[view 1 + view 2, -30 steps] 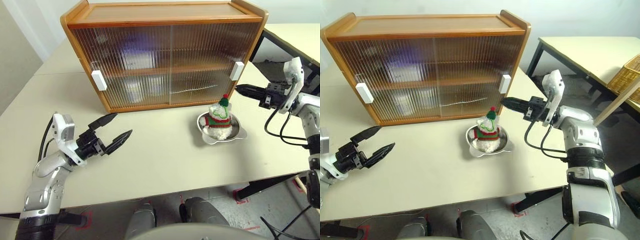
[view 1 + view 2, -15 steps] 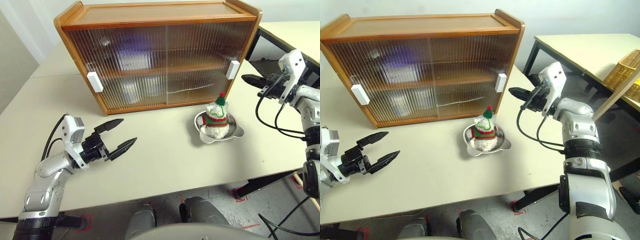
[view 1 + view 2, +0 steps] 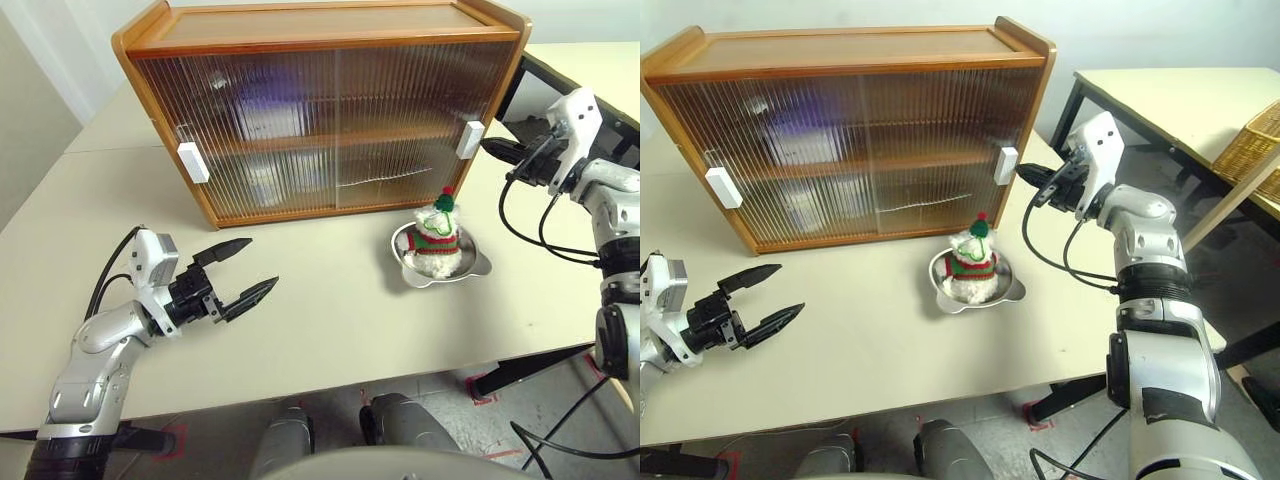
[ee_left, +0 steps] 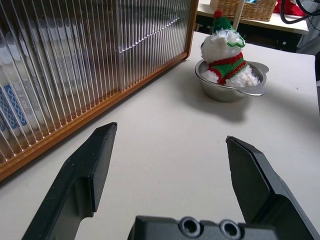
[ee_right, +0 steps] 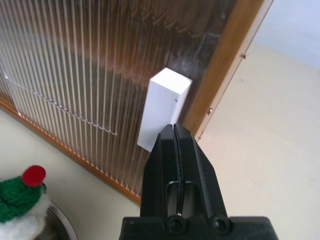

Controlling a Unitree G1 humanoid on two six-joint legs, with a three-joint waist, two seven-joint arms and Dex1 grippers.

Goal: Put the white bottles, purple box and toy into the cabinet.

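Right wrist view: right claw (image 5: pixel 174 131), pressed together, at the cabinet's (image 3: pixel 330 30) white handle (image 5: pixel 164 107) edge; left wrist view: left claw (image 3: pixel 242 268) spread over bare table (image 3: pixel 330 300).

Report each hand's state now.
Left hand: open, holding nothing, above the table.
Right hand: closed, empty, at the cabinet door's white handle.

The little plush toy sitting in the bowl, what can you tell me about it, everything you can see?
The toy is a small fluffy white plush with red and green knitted bands round its middle and a green cap topped by a red pompom. It stands upright in a shiny metal bowl, which rests on the pale table in front of the cabinet's right-hand door. Nothing but the bowl touches it; both grippers are away from it.
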